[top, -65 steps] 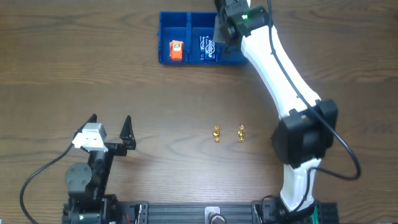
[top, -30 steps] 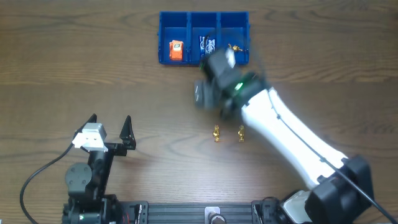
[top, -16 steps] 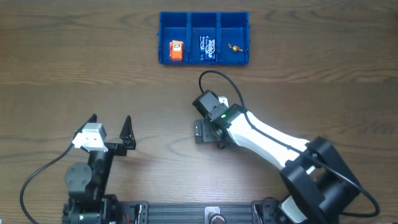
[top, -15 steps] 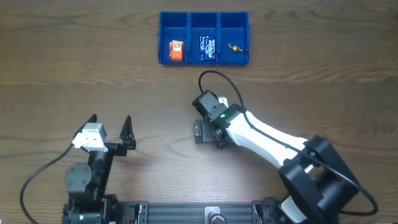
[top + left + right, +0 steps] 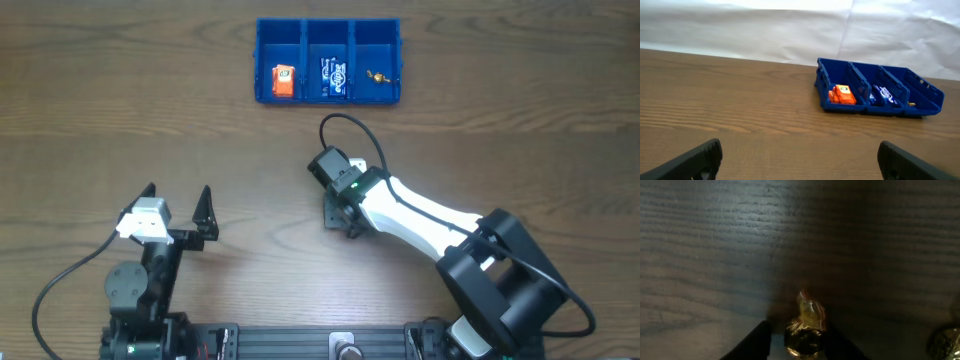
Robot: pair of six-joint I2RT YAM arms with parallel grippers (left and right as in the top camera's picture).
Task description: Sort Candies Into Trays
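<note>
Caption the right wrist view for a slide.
Right tool low over a gold-wrapped candy on the wooden table, a second gold candy nearby.

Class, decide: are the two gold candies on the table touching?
Apart: the right wrist view shows table between one gold candy and the other gold candy.

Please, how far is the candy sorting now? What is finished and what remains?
Done: the tray holds an orange candy, a blue candy and a gold candy, one per compartment. In hand: the right gripper is down at a second gold candy on the table. To do: that candy and a third gold candy beside it. The left gripper is open and idle.
</note>
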